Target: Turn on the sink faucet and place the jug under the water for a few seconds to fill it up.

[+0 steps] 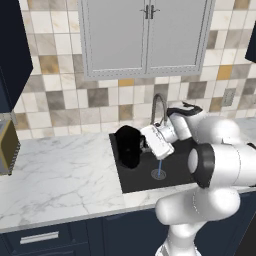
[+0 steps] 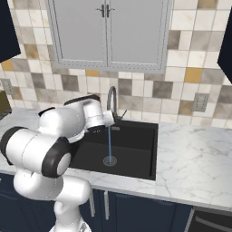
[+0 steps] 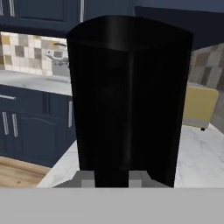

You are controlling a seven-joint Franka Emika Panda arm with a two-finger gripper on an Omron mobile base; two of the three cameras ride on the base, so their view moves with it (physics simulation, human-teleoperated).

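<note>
Hand (image 3: 112, 177) pinching the jug (image 1: 129, 146) left of the water (image 2: 109, 142), drain hit visible from right base view.

Glossy white rounded arm (image 1: 215, 150) segments, black joint bands; fingers (image 3: 87, 178) seemingly grey.

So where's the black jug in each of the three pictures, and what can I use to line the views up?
Left base view: the jug is left of centre, at the sink's left end, held by the gripper.
Right base view: I can't pick out the jug; the arm covers that end of the sink.
Hand view: it stands centre frame, close up.
Shared landmark for the two base views: the faucet with its water.
</note>
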